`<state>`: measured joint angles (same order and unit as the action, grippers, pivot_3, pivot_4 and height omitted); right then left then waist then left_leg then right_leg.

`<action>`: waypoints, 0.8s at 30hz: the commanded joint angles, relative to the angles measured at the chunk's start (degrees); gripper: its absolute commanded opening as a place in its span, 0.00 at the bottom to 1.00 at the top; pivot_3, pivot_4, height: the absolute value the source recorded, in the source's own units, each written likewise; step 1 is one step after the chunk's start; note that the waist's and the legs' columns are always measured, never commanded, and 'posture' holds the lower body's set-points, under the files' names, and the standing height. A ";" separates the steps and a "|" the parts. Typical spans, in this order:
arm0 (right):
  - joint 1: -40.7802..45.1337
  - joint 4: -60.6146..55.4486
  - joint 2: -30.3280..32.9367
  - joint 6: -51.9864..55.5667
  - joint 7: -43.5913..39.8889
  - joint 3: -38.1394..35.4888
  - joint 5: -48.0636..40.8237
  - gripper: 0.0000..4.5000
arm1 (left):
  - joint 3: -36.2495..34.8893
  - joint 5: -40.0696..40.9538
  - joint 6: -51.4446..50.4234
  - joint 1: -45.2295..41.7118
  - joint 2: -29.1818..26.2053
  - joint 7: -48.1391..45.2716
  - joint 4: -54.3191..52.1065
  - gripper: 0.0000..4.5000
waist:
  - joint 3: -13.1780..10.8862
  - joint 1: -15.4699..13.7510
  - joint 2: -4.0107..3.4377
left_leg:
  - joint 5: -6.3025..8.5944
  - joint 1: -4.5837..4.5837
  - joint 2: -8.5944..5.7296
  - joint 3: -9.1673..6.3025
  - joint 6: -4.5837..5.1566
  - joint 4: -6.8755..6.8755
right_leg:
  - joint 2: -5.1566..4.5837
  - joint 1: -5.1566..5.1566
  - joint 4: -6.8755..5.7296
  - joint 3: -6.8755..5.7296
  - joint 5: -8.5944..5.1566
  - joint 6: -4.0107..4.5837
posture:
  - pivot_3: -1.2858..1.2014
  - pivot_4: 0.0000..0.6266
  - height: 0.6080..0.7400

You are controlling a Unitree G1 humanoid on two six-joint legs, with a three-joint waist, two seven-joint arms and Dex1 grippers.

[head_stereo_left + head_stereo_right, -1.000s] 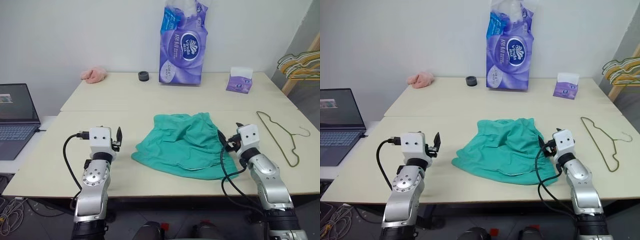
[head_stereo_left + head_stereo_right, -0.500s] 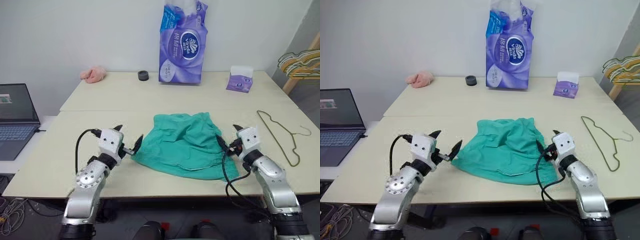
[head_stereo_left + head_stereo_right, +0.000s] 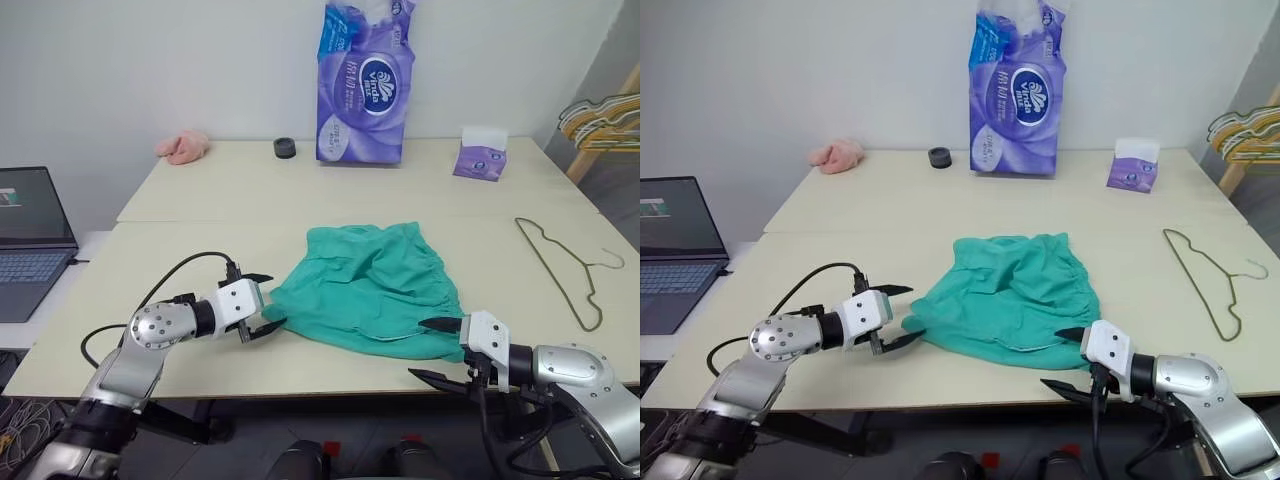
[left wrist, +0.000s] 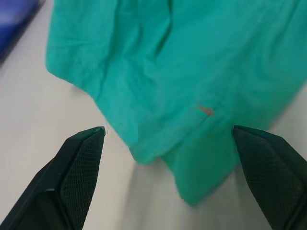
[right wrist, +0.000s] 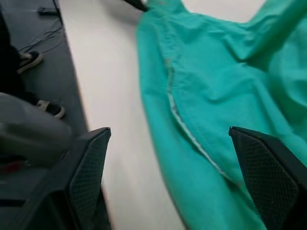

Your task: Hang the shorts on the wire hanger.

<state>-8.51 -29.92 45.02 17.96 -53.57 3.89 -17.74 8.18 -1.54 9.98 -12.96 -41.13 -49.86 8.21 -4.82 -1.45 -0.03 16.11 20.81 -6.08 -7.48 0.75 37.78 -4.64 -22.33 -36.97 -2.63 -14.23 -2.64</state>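
Note:
The teal shorts (image 3: 370,285) lie crumpled flat in the middle of the near table. My left gripper (image 3: 268,302) points rightward at their left corner and is open wide; in the left wrist view that corner (image 4: 144,153) lies between the two fingers (image 4: 79,165). My right gripper (image 3: 422,348) is open at the table's front edge, pointing leftward at the shorts' front right hem (image 5: 192,139). Nothing is held. The thin olive wire hanger (image 3: 560,270) lies flat on the table at the right, apart from the shorts and both grippers.
At the back of the far table stand a tall purple tissue pack (image 3: 365,85), a small purple tissue box (image 3: 478,160), a black roll (image 3: 284,148) and a pink fluffy cloth (image 3: 182,147). A laptop (image 3: 30,240) sits left; bunched hangers (image 3: 605,110) hang right.
My left gripper has swung from pointing away to pointing right at the shorts' corner, and opened wider. My right arm has pulled back to the front edge and turned left.

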 commanded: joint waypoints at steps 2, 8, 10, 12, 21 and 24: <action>-0.96 -3.66 0.88 0.21 0.26 -0.50 0.21 0.94 | 4.33 -4.24 5.78 -3.54 2.98 0.53 4.29 1.00 | -0.03 0.14 0.06 | 0.10 0.03 -0.03 0.04 0.03 0.03 | 0.00 -0.01 0.08 0.07 0.00 -0.01 | 0.47 0.08 1.00; -3.17 -4.07 1.49 -1.02 1.53 -2.41 1.76 0.94 | 8.01 -9.77 13.39 -6.12 4.07 2.00 10.40 1.00 | -0.03 0.24 0.07 | 0.28 0.00 -0.05 0.18 0.09 0.07 | -0.02 -0.01 0.12 0.25 -0.05 -0.09 | 0.46 0.08 1.00; -3.83 -4.09 1.44 -1.63 2.22 -2.93 2.34 0.94 | 8.38 -10.88 14.62 -6.90 4.42 3.00 11.96 1.00 | -0.03 0.14 0.06 | 0.29 -0.01 -0.05 0.18 0.11 0.07 | -0.03 0.01 0.11 0.24 -0.06 -0.10 | 0.45 0.08 1.00; -4.46 -3.58 0.94 -3.25 3.68 -3.69 3.90 0.94 | 8.60 -11.74 15.69 -7.78 4.74 4.14 13.42 0.91 | -0.03 0.14 0.02 | 0.29 -0.04 -0.04 0.19 0.12 0.12 | -0.03 0.05 0.09 0.24 -0.04 -0.14 | 0.45 0.09 1.00; -4.08 2.49 1.03 -13.65 7.27 -3.52 13.20 0.94 | 7.96 -9.78 15.69 -8.60 5.04 1.66 13.66 0.33 | -0.04 1.47 0.03 | 0.21 -0.11 -0.02 0.31 0.20 0.18 | -0.03 0.08 0.02 0.31 0.11 -0.38 | 0.45 0.09 1.00; -3.36 6.31 2.72 -19.51 6.77 -0.14 18.91 0.94 | 6.88 -7.32 13.40 -8.37 5.58 0.56 11.93 0.13 | -0.05 1.75 0.05 | 0.21 -0.11 -0.04 0.38 0.22 0.18 | -0.03 0.05 0.04 0.39 0.10 -0.36 | 0.45 0.09 1.00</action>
<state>-12.69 -24.36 47.02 2.40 -46.33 2.38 -1.89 16.12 -10.76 24.45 -20.67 -35.86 -48.66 22.19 -4.87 0.30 0.02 16.33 20.72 -6.13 -7.10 0.97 37.96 -4.67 -22.30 -36.92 -2.23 -14.13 -2.99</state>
